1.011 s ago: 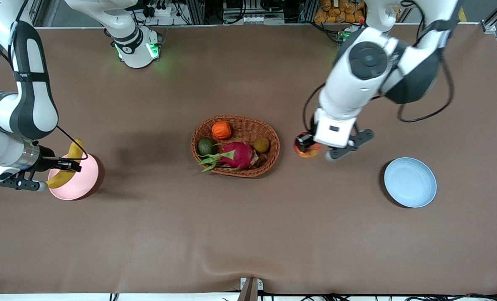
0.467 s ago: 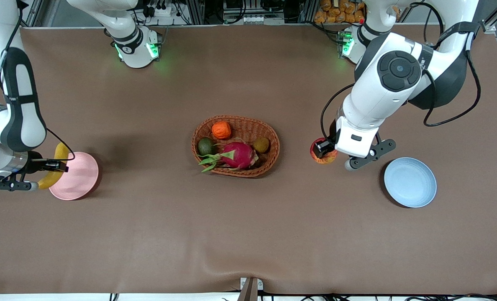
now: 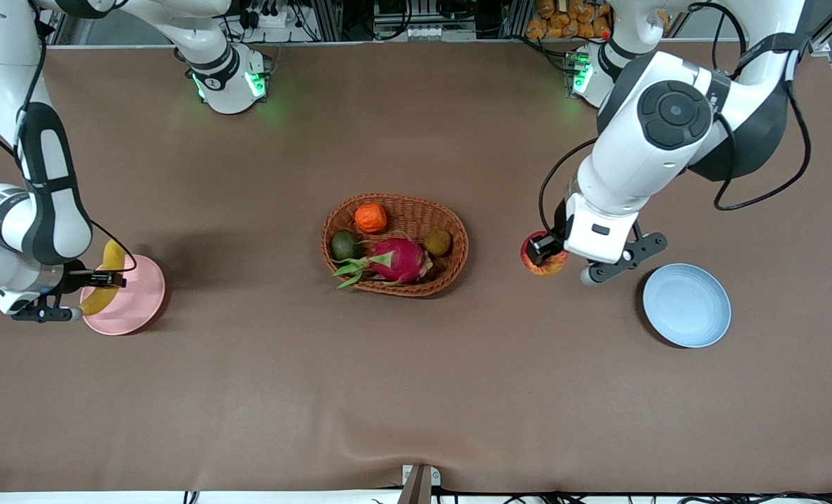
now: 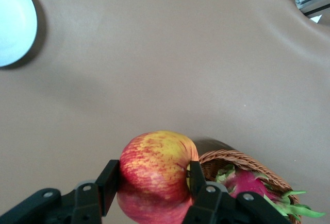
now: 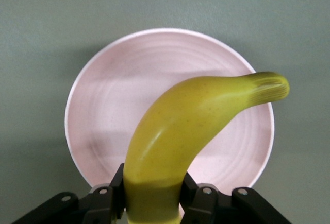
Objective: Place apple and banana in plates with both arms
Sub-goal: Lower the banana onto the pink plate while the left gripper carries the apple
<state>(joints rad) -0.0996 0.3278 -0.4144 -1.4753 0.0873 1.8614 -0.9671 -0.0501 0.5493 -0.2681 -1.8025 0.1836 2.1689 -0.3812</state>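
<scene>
Here, compared with half a second ago, the right gripper (image 3: 87,294) has carried the banana (image 3: 102,280) back over the rim of the pink plate (image 3: 132,297), after it hung just off that rim. The left gripper (image 3: 552,253) has barely shifted. It stays clenched on the apple (image 3: 543,257) above the bare cloth between the wicker basket (image 3: 393,243) and the blue plate (image 3: 686,304).

In the right wrist view, the black fingers (image 5: 116,190) clamp the thick end of the banana (image 5: 191,131). The fruit is smooth, curved and yellow with a greenish ridged tip, and it hangs over the matte pink plate (image 5: 103,110), which is round and shallow with faint concentric rings. In the left wrist view, the apple (image 4: 154,170) is round and glossy, red streaked with yellow, gripped between two black pads (image 4: 109,180).

The basket, oval and brown, holds a ridged orange fruit (image 3: 370,218), a magenta dragon fruit (image 3: 396,260) and two small dark fruits. It sits mid-table, with the pink plate toward the right arm's end and the blue plate toward the left arm's end. The table (image 3: 416,392) is covered with a brown cloth, slightly rippled at the edge nearest the front camera. Both arm bases stand along the other edge, lit green.
</scene>
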